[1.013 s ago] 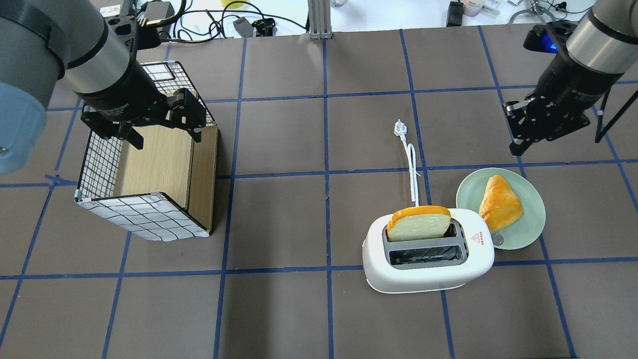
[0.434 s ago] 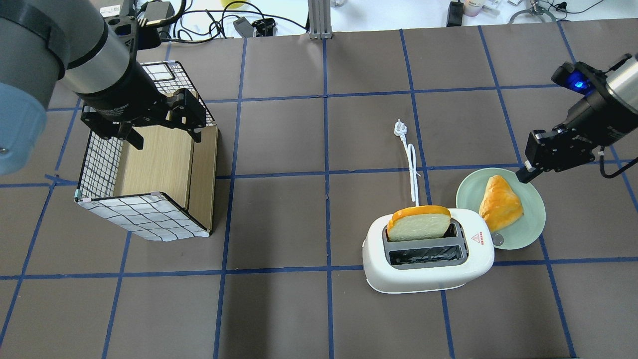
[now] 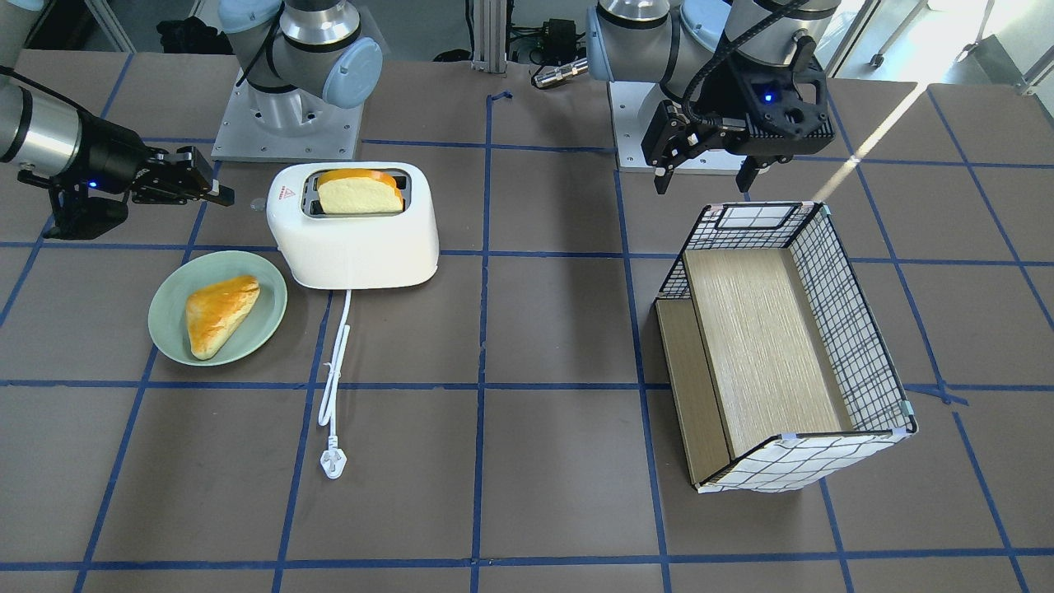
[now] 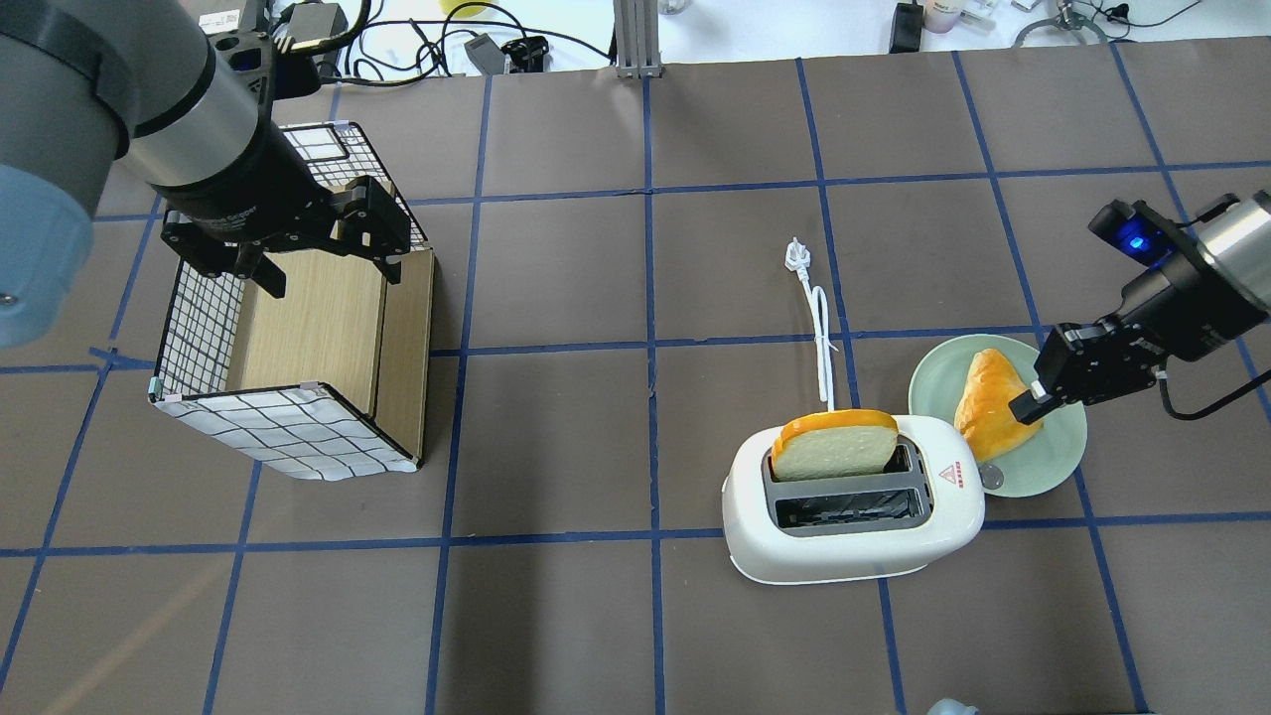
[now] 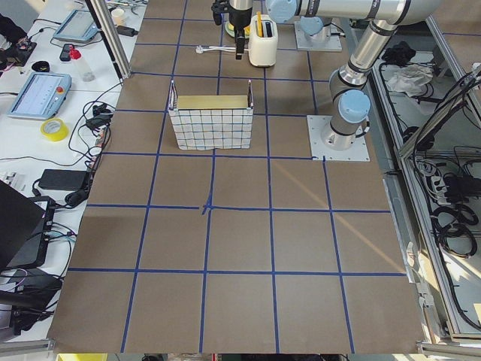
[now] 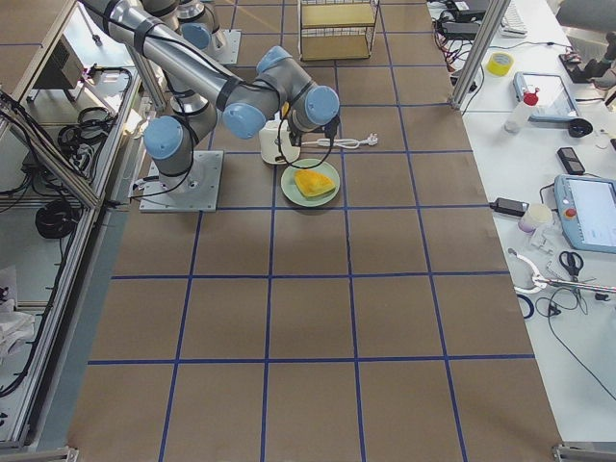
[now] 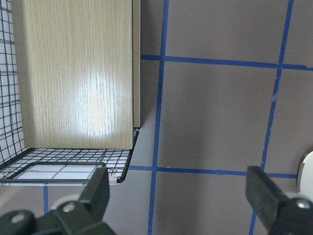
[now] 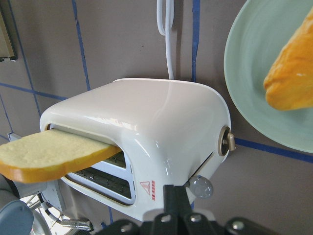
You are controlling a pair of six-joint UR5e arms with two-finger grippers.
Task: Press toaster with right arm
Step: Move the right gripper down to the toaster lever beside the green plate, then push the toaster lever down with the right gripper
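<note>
On the robot's right half of the table stands the toaster (image 4: 854, 511), upright, with both slots facing up. Close around it are several things. A green plate (image 4: 1053, 467) lies just beside its right end, and its rim reaches under the toaster's edge in the overhead view. A golden pastry (image 4: 993, 402) lies on this plate. A slice of bread (image 4: 834, 447) sticks up from the slot farther from the robot, and the nearer slot holds nothing. The white cord (image 4: 822, 338) leaves the far side of the toaster and runs away from the robot to the plug (image 4: 794, 255), which lies loose on the table. Well apart, on the robot's left, is a wire basket (image 4: 288, 427) with a wooden board inside. The left pincer (image 4: 333, 278) hangs above it with its fingers spread wide and nothing between them.

The right arm (image 4: 1192, 288) comes in low from the right side. The right pincer (image 4: 1023, 409) is clenched, its fingers pressed together on nothing, and it points at the toaster's right end. It is near this end but apart from it. In the overhead view its tip shows over the pastry and plate.

The long axis of the toaster goes across the table from the robot's left to right, only a little turned. The end with the grey lever knob (image 8: 200, 186) and the red triangle mark (image 4: 951, 474) faces the right pincer.
</note>
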